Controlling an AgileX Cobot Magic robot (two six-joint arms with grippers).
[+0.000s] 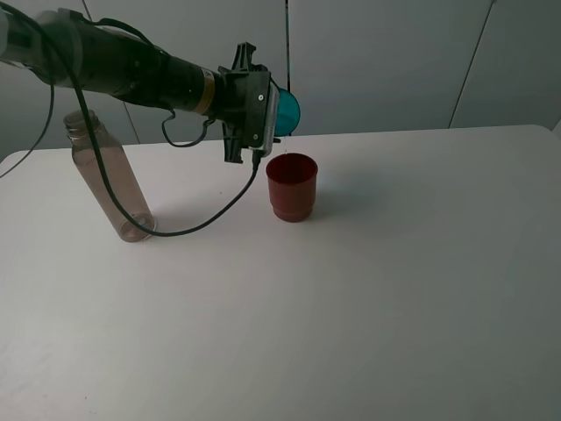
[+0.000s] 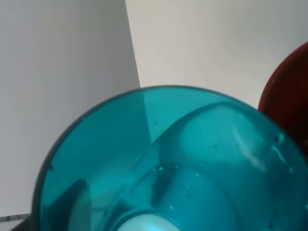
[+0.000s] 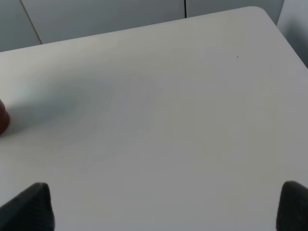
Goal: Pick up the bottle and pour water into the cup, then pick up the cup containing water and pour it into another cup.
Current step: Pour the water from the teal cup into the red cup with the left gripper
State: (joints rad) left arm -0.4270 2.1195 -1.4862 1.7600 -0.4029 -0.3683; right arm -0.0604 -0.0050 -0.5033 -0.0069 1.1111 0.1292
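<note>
The left arm (image 1: 131, 61) reaches in from the worktop's far left corner toward the middle of the far edge. The left fingers (image 1: 268, 118) are clamped on the teal cup (image 1: 288, 109), holding it in the air and tipped well over on its side. That cup hangs just above the red cup (image 1: 292, 186) and a little nearer the far edge, without touching it. In the left wrist view the teal cup (image 2: 192, 163) fills most of the frame, small droplets cling to its wall, and the red cup (image 2: 288, 96) shows beside it. The red cup stands upright on the white worktop (image 1: 394, 289), near the middle of the far edge. The bottle (image 1: 105, 175) stands uncapped on the worktop near the left edge, well apart from both cups. The right fingers (image 3: 29, 207) are spread wide above bare worktop (image 3: 168, 120) with nothing between them, and a sliver of the red cup (image 3: 2, 118) shows at the frame's margin.
</note>
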